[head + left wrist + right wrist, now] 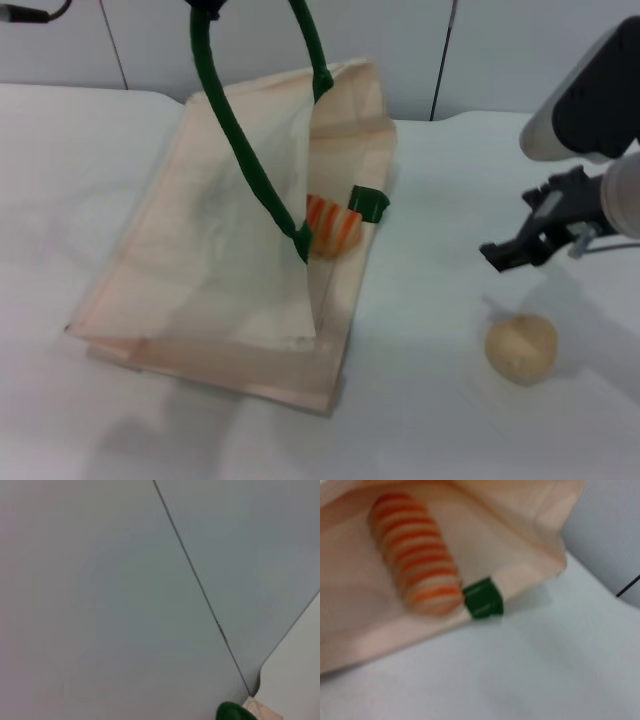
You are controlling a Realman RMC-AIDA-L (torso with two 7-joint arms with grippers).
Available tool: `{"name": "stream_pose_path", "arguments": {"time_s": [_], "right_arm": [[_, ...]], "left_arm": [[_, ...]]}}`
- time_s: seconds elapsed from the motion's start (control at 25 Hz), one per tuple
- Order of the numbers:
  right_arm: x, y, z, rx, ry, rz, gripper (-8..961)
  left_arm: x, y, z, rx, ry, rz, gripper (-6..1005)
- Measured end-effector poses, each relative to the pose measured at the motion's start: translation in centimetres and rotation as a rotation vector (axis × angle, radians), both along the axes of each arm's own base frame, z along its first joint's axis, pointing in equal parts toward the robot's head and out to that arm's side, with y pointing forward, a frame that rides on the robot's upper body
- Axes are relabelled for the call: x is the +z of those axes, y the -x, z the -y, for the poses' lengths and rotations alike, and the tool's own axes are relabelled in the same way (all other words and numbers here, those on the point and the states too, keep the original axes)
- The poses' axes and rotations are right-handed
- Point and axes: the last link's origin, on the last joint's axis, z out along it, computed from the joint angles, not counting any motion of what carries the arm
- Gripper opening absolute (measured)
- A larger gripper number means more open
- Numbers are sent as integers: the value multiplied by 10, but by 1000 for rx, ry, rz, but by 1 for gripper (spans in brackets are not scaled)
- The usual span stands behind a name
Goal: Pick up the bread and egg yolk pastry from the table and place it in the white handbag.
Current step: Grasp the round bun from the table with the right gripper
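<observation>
The white handbag [210, 250] lies on the table with its mouth held open. One green rope handle [235, 130] is pulled up to the top edge of the head view, where my left gripper [206, 5] is shut on it. The bread [332, 224], striped orange, lies inside the bag's mouth, and the right wrist view shows it [415, 565] beside a green handle tab [482, 598]. The egg yolk pastry [521, 348] sits on the table to the right of the bag. My right gripper [508, 250] hovers open and empty above the table, a little above and behind the pastry.
A white table [430, 420] carries everything, with a grey wall [500, 50] behind its far edge. The left wrist view shows mostly wall panels, a bit of the green handle [232, 713] and the bag fabric [262, 711].
</observation>
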Motion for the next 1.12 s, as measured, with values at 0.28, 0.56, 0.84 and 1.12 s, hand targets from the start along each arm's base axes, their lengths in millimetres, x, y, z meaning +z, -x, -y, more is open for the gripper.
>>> {"name": "stream_pose_path", "arguments": {"time_s": [0.28, 0.56, 0.84, 1.12], "right_arm": [[2, -10, 12, -70, 61, 42, 852], [4, -17, 23, -137, 131, 89, 844], [4, -13, 33, -149, 180, 105, 837], [-6, -6, 36, -142, 238, 71, 829]], "left_arm": [[1, 2, 0, 8, -5, -3, 145], [1, 3, 0, 9, -8, -6, 145], [1, 4, 0, 11, -7, -8, 145], [0, 3, 0, 10, -5, -8, 145]]}}
